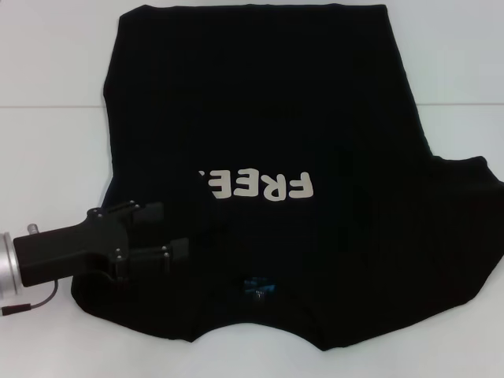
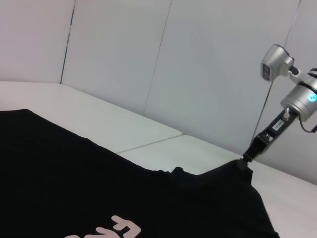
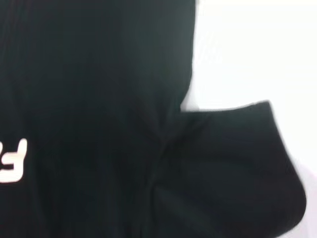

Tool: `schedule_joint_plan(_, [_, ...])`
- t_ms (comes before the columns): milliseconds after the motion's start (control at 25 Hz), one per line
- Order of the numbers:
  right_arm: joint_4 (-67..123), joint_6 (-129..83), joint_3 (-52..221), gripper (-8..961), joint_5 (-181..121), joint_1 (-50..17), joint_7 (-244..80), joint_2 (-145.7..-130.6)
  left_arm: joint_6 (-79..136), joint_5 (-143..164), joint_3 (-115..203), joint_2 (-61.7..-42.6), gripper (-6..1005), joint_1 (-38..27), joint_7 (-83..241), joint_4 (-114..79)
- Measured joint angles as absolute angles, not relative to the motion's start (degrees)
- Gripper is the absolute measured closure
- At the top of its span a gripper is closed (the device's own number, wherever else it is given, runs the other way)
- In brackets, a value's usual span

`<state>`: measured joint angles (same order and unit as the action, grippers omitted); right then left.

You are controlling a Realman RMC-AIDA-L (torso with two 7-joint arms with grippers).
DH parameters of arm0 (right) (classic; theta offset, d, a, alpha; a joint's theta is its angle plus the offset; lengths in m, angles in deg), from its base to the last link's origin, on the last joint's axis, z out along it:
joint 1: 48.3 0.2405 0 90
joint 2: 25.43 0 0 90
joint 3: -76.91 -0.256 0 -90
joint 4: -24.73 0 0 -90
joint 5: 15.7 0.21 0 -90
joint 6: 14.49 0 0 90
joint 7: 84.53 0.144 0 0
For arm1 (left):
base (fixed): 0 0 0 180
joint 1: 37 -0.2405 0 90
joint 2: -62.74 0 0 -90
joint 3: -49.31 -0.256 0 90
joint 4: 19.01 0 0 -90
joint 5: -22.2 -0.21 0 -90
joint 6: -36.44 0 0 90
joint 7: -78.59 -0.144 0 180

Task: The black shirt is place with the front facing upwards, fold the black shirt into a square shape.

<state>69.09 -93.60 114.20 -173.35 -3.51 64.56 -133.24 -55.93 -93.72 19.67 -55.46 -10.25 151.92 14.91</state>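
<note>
The black shirt (image 1: 315,118) lies flat on the white table (image 1: 47,71), its left side already folded inward. It looks limp and light — we'd take its right sleeve. Left gripper (image 1: 173,232), fingers spread, hovers over the fold; right gripper (image 2: 246,159) pinches that sleeve.

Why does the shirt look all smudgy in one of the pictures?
Right wrist view: the black shirt is soft and smeared, its sleeve edge fuzzy. Head view: sharper, the FREE lettering reads clearly, left pincer crisp. Left wrist view: the right pincer far off at the sleeve, the cloth black and drawn up into a ridge there.
</note>
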Motion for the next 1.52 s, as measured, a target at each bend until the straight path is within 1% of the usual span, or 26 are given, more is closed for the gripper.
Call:
schedule_joint_plan(80, [69.2,-93.7,114.5,939,-173.3,-2.7,63.6,-133.38,-55.9,-93.7,19.6,-55.46,118,-10.2,152.2,14.9])
schedule_joint_plan(200, [69.2,-93.7,114.9,939,-173.4,-0.8,61.6,-134.15,-55.8,-93.7,19.5,-55.46,118,-10.2,152.4,14.9])
schedule_joint_plan(480, [69.3,-93.7,117.6,939,-173.2,2.8,59.1,-136.74,-55.4,-93.7,19.4,-55.51,118,-10.2,152.4,14.9])
schedule_joint_plan(680, [69.3,-92.6,121.3,939,-173.2,3.5,58.8,-138.28,-55.4,-93.7,19.3,-55.55,118,-10.2,152.4,14.9])
schedule_joint_plan(1040, [69.3,-92.2,122.5,938,-173.3,4.7,54.4,-140.50,-54.6,-93.7,19.3,-55.55,118,-10.2,152.4,14.9])
schedule_joint_plan(1360, [69.3,-90.4,125.1,938,-173.3,5.3,53.9,-141.63,-54.2,-93.7,19.3,-55.61,120,-10.2,152.4,14.9])
schedule_joint_plan(1520, [69.3,-89.7,125.1,938,-173.3,5.5,54.0,-141.96,-53.8,-93.7,19.2,-55.69,121,-10.2,152.4,14.9])
